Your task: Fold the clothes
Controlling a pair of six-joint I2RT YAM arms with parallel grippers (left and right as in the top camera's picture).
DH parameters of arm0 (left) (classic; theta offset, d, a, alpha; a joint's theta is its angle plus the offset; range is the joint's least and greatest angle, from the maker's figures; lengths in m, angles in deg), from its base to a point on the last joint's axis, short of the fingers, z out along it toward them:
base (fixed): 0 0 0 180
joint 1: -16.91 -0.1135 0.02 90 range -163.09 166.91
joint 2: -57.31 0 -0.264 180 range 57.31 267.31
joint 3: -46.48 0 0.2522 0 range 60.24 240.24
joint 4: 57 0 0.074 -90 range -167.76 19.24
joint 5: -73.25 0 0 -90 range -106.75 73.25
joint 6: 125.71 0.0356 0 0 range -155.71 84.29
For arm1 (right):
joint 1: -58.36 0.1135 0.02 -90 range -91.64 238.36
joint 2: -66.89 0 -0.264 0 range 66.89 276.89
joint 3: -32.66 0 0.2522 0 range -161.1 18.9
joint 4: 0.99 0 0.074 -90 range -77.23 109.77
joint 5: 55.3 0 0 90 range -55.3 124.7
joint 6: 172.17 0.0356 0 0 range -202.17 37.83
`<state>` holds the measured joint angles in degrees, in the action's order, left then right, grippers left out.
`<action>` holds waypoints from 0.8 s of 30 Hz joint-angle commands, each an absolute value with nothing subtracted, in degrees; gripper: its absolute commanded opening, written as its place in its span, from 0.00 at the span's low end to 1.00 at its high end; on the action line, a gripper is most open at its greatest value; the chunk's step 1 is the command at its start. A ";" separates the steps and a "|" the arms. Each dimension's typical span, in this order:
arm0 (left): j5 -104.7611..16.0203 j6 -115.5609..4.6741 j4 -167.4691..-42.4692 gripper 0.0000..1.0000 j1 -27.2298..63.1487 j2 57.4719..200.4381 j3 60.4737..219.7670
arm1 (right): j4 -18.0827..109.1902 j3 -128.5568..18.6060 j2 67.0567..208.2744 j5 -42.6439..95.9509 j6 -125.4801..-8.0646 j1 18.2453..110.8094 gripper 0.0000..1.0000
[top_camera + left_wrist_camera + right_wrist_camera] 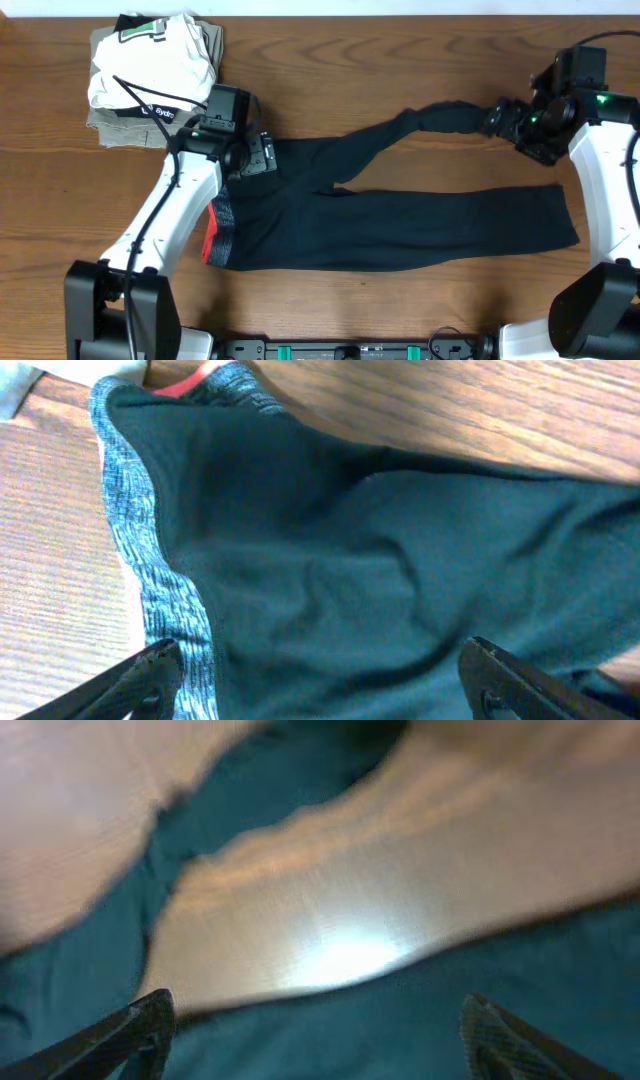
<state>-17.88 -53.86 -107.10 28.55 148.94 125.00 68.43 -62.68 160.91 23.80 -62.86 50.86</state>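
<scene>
Now, the soft black long-legged pants (420, 225) lie spread across the middle of the brown wooden table (400, 60), with the grey waistband and its bright red lining (218, 232) at the left and the legs running off to the right. The near leg lies flat and straight. The far leg kinks away toward the far right, its cuff bunched just beside the right gripper (500, 120). That gripper's fingers stand wide apart in its own wrist view (a blurred one, mind) with only wood and dark cloth between them, so it holds nothing. Over the far corner of the waist hovers the left gripper (320, 660), jaws also spread wide, straddling black fabric and the edge of the grey band but gripping nothing. My read is that one arm sits at the waist end and one at the stray leg's end because that leg needs laying over its partner before any lengthwise fold makes sense. At the far left, just beyond the waist, sits a stack of folded white and olive garments (150, 75), presumably parked there out of the way.
</scene>
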 commanded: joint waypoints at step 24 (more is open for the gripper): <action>-17.81 -53.33 -108.02 0.91 28.13 155.37 124.51 | 45.59 -67.73 184.91 27.21 -49.35 59.95 0.86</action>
